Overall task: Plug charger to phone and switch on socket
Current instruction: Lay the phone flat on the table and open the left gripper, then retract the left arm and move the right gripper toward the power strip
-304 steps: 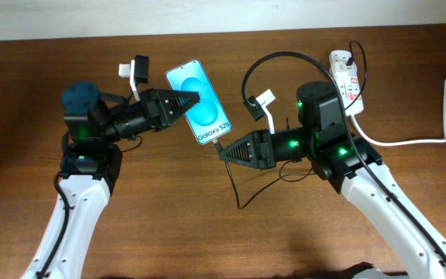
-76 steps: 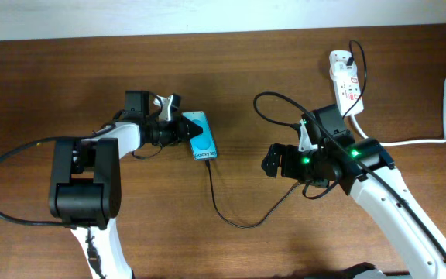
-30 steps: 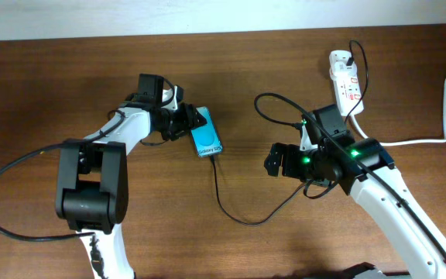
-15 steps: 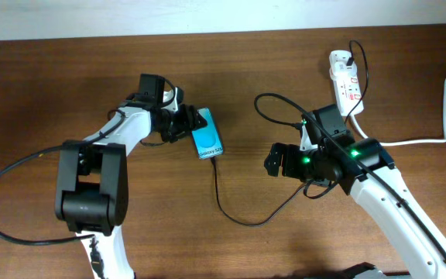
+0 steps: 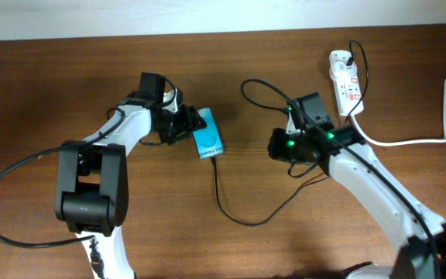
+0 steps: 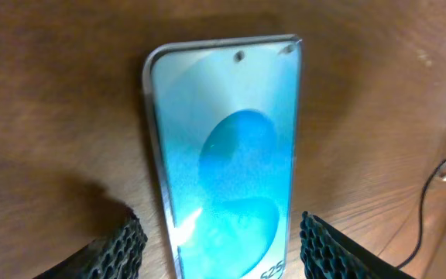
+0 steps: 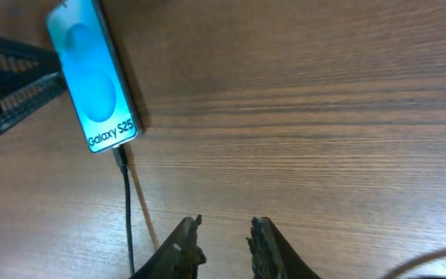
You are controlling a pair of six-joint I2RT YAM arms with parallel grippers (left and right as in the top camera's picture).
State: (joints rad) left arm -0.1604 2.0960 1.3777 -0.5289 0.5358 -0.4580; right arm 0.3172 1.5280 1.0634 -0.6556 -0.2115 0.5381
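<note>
Charger (image 7: 127, 205) plugged into phone (image 5: 207, 138). Left gripper (image 6: 221, 229) wide open astride phone; right gripper (image 7: 224, 232) barely open, empty, right of phone.

Phone (image 5: 208, 138) lies centre-left on the table (image 5: 300, 248), charger (image 7: 128, 209) plugged into its near end, socket (image 5: 345, 81) back right

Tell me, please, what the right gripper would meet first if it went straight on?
Probably the bare table; the right gripper aims beside the phone and charger, though depth is unclear.
</note>
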